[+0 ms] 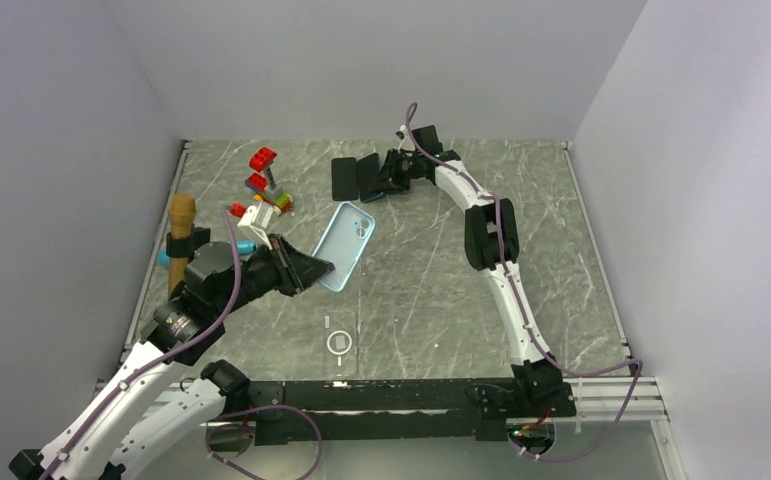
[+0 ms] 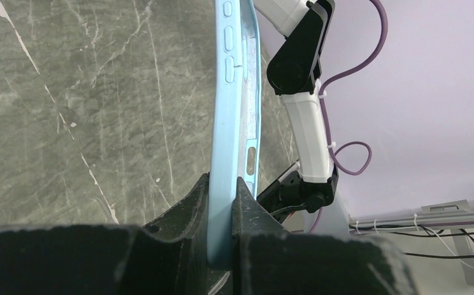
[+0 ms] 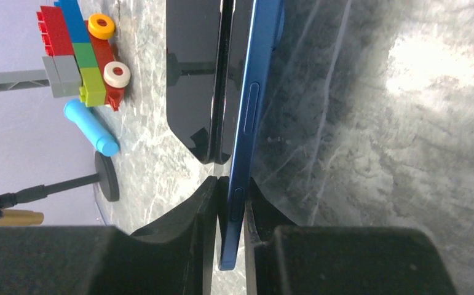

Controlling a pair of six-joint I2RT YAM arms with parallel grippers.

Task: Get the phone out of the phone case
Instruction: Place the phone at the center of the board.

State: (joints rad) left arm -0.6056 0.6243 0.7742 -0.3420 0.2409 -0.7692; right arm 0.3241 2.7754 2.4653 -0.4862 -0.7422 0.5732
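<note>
My left gripper (image 1: 311, 268) is shut on the lower end of a light blue phone case (image 1: 349, 240) and holds it tilted above the table at centre left. In the left wrist view the case (image 2: 231, 92) stands edge-on between my fingers (image 2: 222, 184) and looks thin and hollow. My right gripper (image 1: 386, 178) at the back centre is shut on a dark blue phone (image 1: 369, 178). The right wrist view shows that phone (image 3: 256, 92) edge-on between the jaws (image 3: 231, 184), apart from the case.
A black phone (image 1: 343, 178) lies flat just left of the blue one, also in the right wrist view (image 3: 194, 74). Toy bricks (image 1: 266, 185), a blue cylinder (image 3: 90, 126) and a wooden-handled tool (image 1: 181, 235) sit at left. A clear case (image 1: 339, 338) lies near the front.
</note>
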